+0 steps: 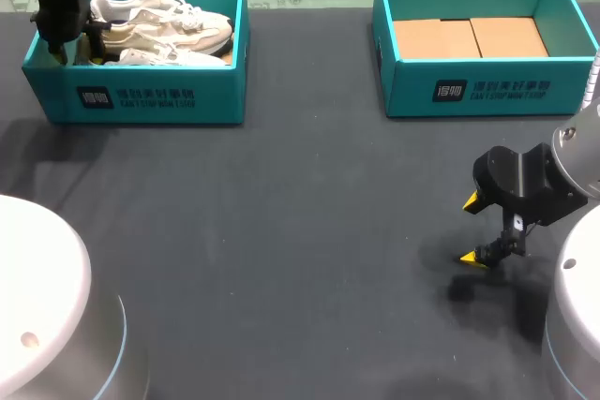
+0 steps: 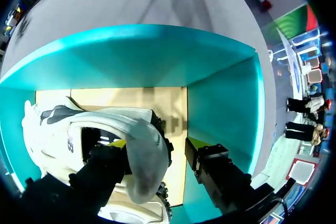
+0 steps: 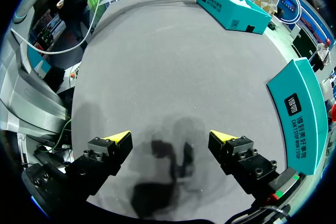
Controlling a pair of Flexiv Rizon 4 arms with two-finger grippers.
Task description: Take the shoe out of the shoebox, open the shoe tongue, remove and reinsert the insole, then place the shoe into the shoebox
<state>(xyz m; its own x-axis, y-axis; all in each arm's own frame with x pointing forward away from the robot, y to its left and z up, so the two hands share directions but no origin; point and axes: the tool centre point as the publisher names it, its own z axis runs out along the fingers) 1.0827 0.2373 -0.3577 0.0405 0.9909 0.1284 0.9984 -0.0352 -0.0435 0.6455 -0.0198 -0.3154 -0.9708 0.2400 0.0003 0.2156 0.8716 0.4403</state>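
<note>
A pair of cream-white shoes lies in the teal shoebox at the back left of the table. My left gripper is down inside that box at its left end. In the left wrist view the left gripper stands open astride the heel of one shoe. One finger is inside the shoe's opening. The other finger is outside the heel, with a strip of the box floor showing between them. My right gripper hangs open and empty well above the table at the front right.
A second teal shoebox stands at the back right, with only brown cardboard inside. In the right wrist view this box is beside the right gripper. Dark bare tabletop lies between the two boxes.
</note>
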